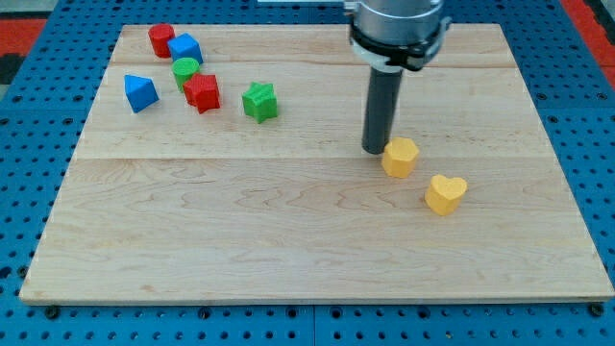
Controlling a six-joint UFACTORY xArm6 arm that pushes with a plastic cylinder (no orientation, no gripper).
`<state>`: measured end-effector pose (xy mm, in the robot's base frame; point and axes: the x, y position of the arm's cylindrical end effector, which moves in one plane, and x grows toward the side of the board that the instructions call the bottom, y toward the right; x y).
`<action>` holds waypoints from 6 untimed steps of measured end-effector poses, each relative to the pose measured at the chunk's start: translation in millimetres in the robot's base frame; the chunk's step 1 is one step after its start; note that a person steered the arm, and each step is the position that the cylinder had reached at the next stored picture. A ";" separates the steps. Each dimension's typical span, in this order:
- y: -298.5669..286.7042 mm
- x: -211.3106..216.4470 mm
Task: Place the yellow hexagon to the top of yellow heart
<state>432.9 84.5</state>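
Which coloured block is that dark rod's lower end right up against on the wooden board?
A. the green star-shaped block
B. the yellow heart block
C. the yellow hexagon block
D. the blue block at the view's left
C. My tip sits right at the upper-left edge of the yellow hexagon block, while the yellow heart block lies apart, toward the view's lower right, on the wooden board.

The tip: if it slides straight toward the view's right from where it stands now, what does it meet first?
My tip would most likely meet the yellow hexagon first; it sits right beside the tip, seemingly touching.
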 end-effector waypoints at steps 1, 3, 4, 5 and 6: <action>-28.0 29.8; 2.0 14.3; 29.5 8.1; 20.9 10.2; -29.3 1.8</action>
